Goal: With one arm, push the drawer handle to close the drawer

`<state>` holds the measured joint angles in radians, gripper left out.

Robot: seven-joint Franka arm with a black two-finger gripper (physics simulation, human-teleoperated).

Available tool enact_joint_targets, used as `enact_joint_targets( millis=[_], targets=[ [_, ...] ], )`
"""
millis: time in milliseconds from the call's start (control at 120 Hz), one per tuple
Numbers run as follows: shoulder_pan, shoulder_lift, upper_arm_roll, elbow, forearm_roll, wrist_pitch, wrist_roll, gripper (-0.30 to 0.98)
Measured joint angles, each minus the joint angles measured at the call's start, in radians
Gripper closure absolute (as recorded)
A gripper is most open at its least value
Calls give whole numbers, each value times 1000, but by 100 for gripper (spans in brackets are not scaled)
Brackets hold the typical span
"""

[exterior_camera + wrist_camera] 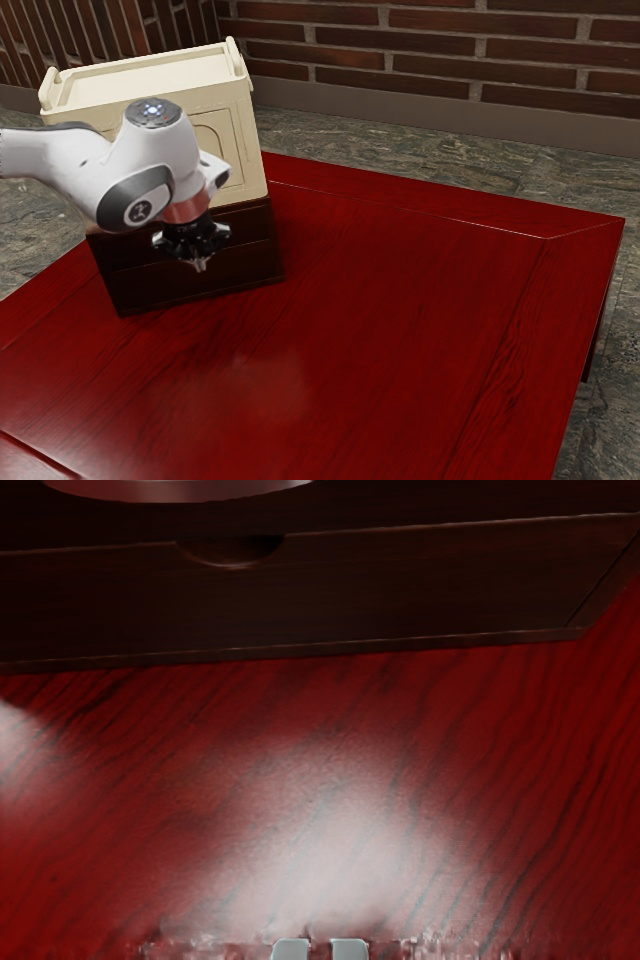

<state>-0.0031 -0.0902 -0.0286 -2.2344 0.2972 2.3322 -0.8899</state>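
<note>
In the exterior view my gripper (200, 264) points down in front of the dark wooden drawer unit (252, 262), its fingertips close together and nothing visible between them. Two grey fingertips stand side by side with a narrow gap in the wrist view, where the gripper (321, 950) is over the red tabletop. The dark drawer front (400, 585) has a half-round notch (232, 550) at its upper edge, apart from the fingertips. How far any drawer stands out cannot be told; the arm hides part of the unit.
A cream cabinet (228, 130) with raised end rails rests on the dark unit, behind the arm. The glossy red table (400, 330) extends toward the exterior view's right. A pale curved object (180, 490) crosses the wrist view's upper edge. A brick wall (440, 45) stands beyond.
</note>
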Motion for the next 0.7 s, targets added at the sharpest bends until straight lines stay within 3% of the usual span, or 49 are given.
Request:
enact_joint_targets(
  millis=[117,292,467,700],
  targets=[
    [-80,-61,-1,9,-72,-81,3,51],
    [-88,-111,-10,122,-169,-258,73,22],
    [-89,-112,-30,218,-193,-416,184,10],
    [-92,-110,-47,282,-198,-540,292,3]
  ],
)
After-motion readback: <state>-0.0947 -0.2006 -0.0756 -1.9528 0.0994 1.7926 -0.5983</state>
